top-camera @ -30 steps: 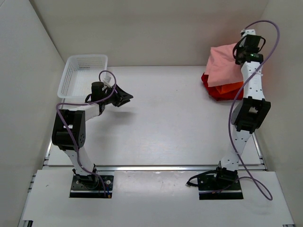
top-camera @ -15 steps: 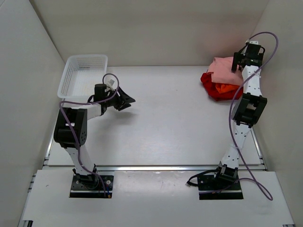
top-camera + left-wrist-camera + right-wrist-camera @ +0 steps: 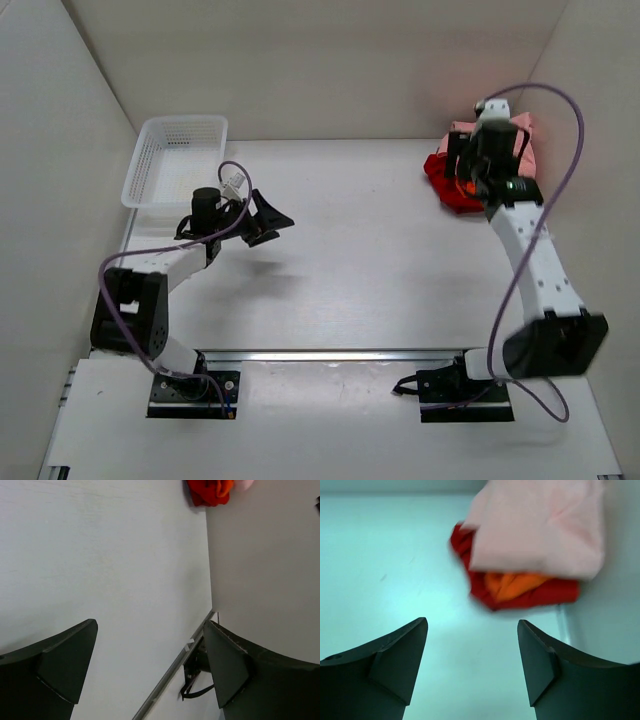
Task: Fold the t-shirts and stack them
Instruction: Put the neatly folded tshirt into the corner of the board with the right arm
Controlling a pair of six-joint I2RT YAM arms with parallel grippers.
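Note:
The t-shirts lie in one pile at the back right corner. A folded salmon-pink shirt (image 3: pixel 522 134) (image 3: pixel 540 530) is on top, over an orange one (image 3: pixel 468 186) (image 3: pixel 512 585) and a red one (image 3: pixel 440 172) (image 3: pixel 470 587). My right gripper (image 3: pixel 485 165) (image 3: pixel 472 622) hovers over the near side of the pile, open, with only bare table between its fingers. My left gripper (image 3: pixel 275 222) (image 3: pixel 150 625) hangs open and empty over the left half of the table, far from the pile. Its wrist view shows the pile (image 3: pixel 207 492) small at the top edge.
A white mesh basket (image 3: pixel 185 122) stands at the back left, just behind the left arm. White walls close in the table on the left, back and right. A metal rail (image 3: pixel 330 355) runs along the near edge.
The right arm let go of the pink shirt, which now lies on the pile. It swung from the corner to the pile's near side. The left gripper opened wider.

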